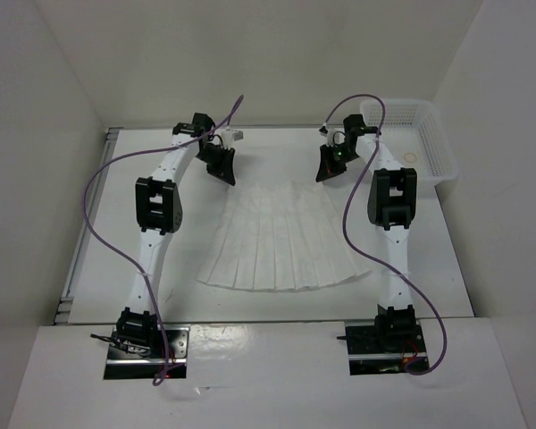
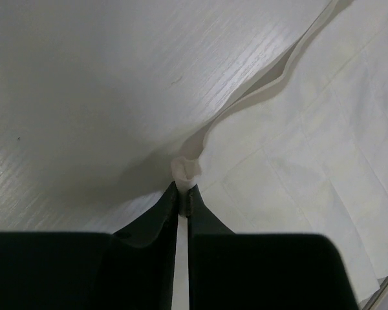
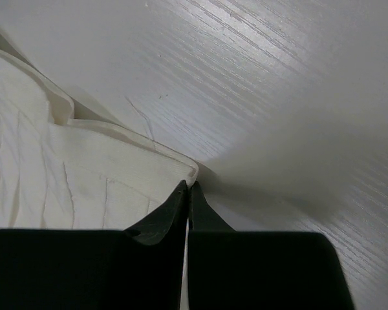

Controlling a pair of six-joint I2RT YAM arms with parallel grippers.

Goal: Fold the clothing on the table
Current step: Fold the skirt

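The white table (image 1: 277, 147) carries the pleated skirt (image 1: 281, 241) fanned at its centre, waistband toward the far edge. The left gripper (image 2: 183, 190) and right gripper (image 3: 187, 187) each pinch a waistband corner. The next move is probably an even lift toward the hem.

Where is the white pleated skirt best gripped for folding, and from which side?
Probably at the two end corners of the waistband, pinched from above on the far side of the table. The skirt lies flat with this short edge farthest away, so it can be drawn over the wide hem.
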